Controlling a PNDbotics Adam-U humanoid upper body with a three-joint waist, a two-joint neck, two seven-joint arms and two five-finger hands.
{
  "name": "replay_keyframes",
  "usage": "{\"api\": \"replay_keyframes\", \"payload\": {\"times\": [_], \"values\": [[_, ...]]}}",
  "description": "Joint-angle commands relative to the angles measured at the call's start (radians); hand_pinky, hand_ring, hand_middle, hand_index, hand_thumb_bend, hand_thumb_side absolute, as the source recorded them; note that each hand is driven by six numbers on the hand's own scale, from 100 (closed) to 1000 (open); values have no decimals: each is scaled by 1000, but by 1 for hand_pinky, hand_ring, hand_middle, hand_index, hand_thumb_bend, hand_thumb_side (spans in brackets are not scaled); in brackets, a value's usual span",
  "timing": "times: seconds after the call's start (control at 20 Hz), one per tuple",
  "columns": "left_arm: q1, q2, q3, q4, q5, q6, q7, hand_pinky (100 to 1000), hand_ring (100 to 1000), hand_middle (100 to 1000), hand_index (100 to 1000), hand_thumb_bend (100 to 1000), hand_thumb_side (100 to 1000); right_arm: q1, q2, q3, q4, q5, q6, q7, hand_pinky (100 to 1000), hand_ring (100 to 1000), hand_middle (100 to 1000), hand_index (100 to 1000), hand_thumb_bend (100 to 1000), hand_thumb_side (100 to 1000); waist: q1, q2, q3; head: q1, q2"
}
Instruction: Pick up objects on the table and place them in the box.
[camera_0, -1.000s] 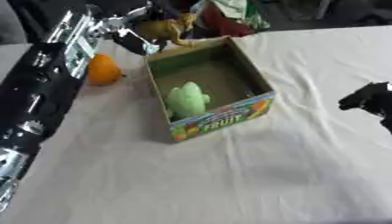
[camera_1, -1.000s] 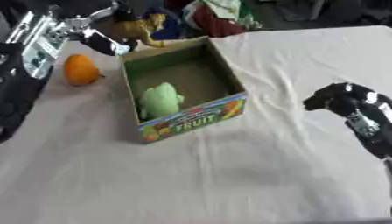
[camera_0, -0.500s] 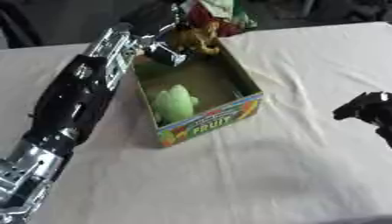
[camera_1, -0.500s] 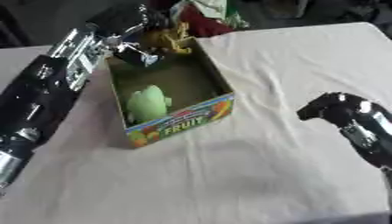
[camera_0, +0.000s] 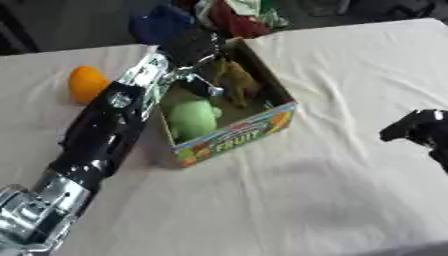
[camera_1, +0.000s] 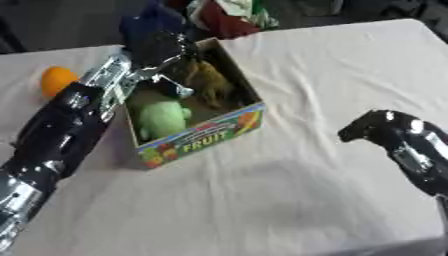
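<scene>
While my left arm stretches from the lower left across the desk (camera_0: 332, 190), my left hand (camera_0: 194, 47) hangs over the far end of the box (camera_1: 197, 135). That hand is dark and blurred against the clutter behind it, so I cannot tell whether its fingers are curled or straight, nor whether they touch anything.

My box is an open cardboard carton lying askew on the white cloth, its near wall printed with the word FRUIT in bright colours. Inside it, towards the near end, sits a pale green rounded object (camera_0: 194, 116). Just beyond that, in the far half of the box, lies a brown object (camera_0: 234, 80) of uneven shape, right under my left hand; I cannot make out whether it rests on the bottom or leans on the wall.

Outside the box, on the left side of my arm, an orange object (camera_0: 87, 83) lies on the desk, near the box but apart from it.

My right hand (camera_1: 378, 127) shows at the right side, well apart from the box, hovering above the cloth with its fingers curled in and nothing in them.

Beyond the far edge of the desk a heap of blue, red and green things (camera_0: 219, 17) lies close behind the box.
</scene>
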Motion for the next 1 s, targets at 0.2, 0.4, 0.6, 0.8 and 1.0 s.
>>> {"api": "replay_keyframes", "payload": {"times": [0.2,0.4,0.6,0.8,1.0], "values": [[-17,25,6,-38,41,-4,-7,630,551,533,721,382,414,-16,-14,-9,-14,1,2,-1,726,721,608,729,100,638,-3,-13,9,-4,-11],[-21,59,8,-95,137,6,-26,630,546,532,720,357,429,-13,-17,-13,-13,2,2,-4,726,721,609,729,100,634,-5,-16,23,-10,-13],[-19,113,16,-185,238,34,-60,633,544,532,723,364,420,-6,-24,-19,-10,3,0,-9,726,721,609,729,100,634,-8,-22,52,-20,-14],[1,207,31,-285,326,65,-104,641,551,541,733,375,389,5,-34,-27,-8,6,-1,-16,726,721,609,729,100,634,-8,-28,87,-31,-14],[32,289,54,-316,363,100,-148,650,565,551,744,403,359,18,-46,-35,-5,10,-3,-24,726,721,609,729,100,636,-7,-36,126,-41,-10]]}}
